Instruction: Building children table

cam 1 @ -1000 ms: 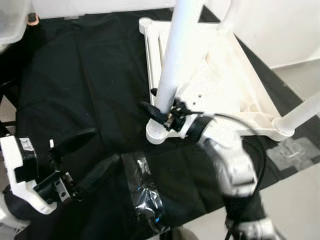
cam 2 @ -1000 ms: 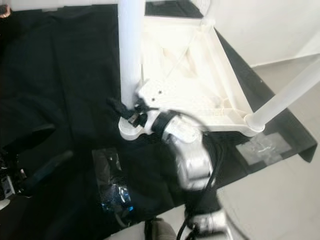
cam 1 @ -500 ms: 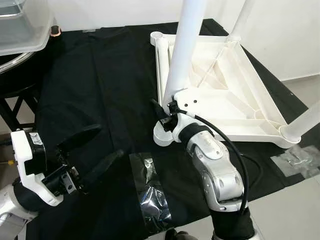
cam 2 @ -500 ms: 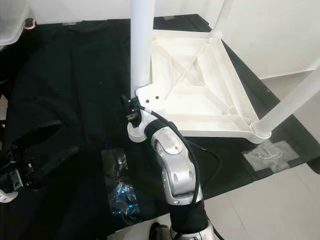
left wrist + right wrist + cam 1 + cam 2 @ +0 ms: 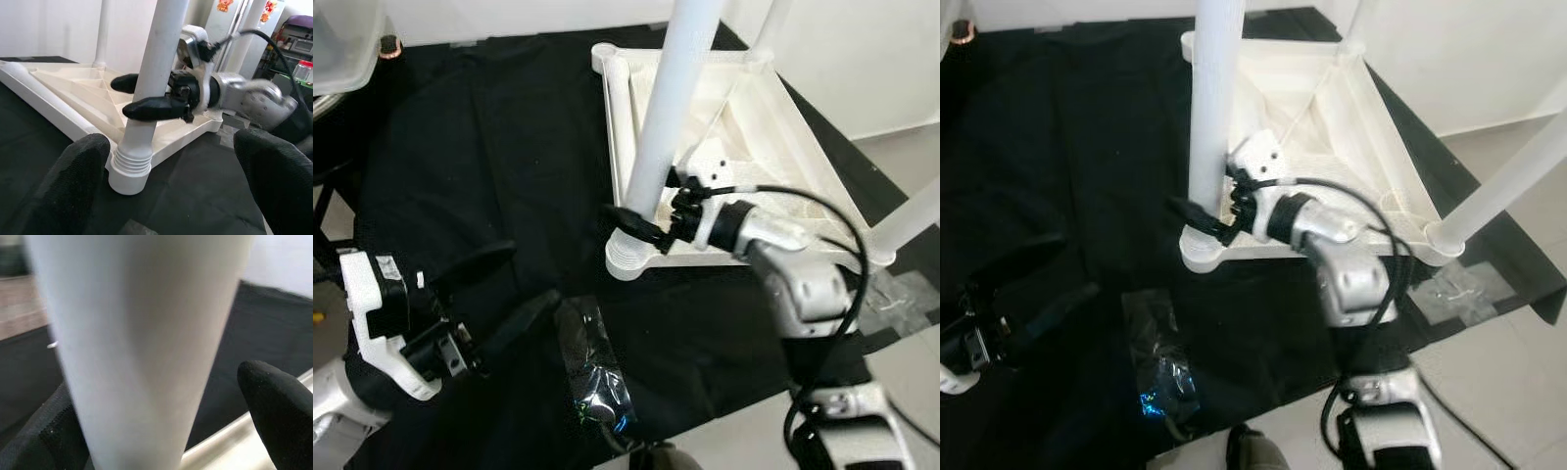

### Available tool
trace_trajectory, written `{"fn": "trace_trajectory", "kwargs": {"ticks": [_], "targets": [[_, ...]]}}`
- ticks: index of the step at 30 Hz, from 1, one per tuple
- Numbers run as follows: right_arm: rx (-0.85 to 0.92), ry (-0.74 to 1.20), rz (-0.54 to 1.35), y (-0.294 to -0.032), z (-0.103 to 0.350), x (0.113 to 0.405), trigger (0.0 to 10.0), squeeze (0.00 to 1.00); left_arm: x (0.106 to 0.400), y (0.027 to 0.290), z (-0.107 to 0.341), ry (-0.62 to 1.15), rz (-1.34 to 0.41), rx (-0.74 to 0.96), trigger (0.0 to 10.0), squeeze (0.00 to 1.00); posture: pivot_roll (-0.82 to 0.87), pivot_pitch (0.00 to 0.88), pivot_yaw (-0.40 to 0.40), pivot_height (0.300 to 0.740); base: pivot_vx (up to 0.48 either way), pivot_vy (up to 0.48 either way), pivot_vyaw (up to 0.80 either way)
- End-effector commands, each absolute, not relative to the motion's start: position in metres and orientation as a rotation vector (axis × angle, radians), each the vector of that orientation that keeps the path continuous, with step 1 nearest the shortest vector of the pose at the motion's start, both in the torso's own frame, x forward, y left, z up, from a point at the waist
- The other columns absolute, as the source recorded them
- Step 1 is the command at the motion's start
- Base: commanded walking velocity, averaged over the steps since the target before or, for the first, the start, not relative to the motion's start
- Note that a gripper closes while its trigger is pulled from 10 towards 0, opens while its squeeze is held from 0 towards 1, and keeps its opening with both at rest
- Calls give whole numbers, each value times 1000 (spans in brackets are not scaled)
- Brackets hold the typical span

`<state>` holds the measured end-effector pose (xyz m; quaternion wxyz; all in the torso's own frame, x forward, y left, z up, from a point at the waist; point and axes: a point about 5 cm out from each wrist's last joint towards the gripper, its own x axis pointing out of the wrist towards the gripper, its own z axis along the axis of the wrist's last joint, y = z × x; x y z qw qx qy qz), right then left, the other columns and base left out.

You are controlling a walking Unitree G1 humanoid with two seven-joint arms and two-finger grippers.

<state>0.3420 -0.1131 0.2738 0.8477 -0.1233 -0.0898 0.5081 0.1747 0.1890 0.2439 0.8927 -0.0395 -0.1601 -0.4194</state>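
Nearest: left gripper (image 5: 494,294) hangs low over the black cloth (image 5: 489,147), fingers spread wide, nothing in them; looks parked, aimed at the work so its wrist camera watches the joint; clear tape patch (image 5: 597,377) on the cloth just beside it, probably pinning the cloth down.

Middle: right gripper (image 5: 146,95) straddles the near table leg (image 5: 671,117) just above its threaded collar, one finger each side; clamped or only bracketing, cannot tell; low grip suits twisting the leg into its corner socket.

Beyond: white tabletop (image 5: 773,157) lies upside down so sockets face up; more legs (image 5: 913,220) stand in other corners; clear bin (image 5: 342,39) at the far left edge.
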Motion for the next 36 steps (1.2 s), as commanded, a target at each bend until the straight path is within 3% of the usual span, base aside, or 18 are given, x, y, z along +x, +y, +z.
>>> {"fn": "trace_trajectory", "kwargs": {"ticks": [1, 13, 14, 15, 28, 35, 36], "targets": [[-260, -209, 1075, -123, 279, 348, 10000, 0, 169, 185, 245, -333, -886, -82, 10000, 0, 97, 295, -103, 740, 0, 0, 0], [-277, -192, 1428, -120, 306, 362, 10000, 0, 158, 187, 246, -305, -866, -74, 10000, 0, 134, 341, -113, 740, 0, 0, 0], [-272, -192, 1432, -121, 307, 364, 8157, 0, 157, 187, 246, -303, -864, -73, 10000, 0, 136, 344, -113, 740, 0, 0, 0], [-264, -190, 1446, -122, 309, 366, 0, 0, 157, 187, 247, -300, -862, -72, 10000, 0, 140, 348, -113, 740, 0, 0, 0], [-283, -170, 1548, -126, 310, 366, 0, 0, 155, 189, 247, -286, -855, -72, 10000, 0, 136, 346, -106, 740, 0, 0, 0], [-264, -108, 1560, -126, 280, 356, 0, 0, 157, 188, 246, -285, -858, -74, 10000, 0, 124, 337, -113, 740, 0, 0, 0], [-242, -63, 1469, -114, 255, 349, 0, 0, 157, 188, 245, -286, -855, -76, 10000, 0, 119, 330, -127, 740, 0, 0, 0]]}}
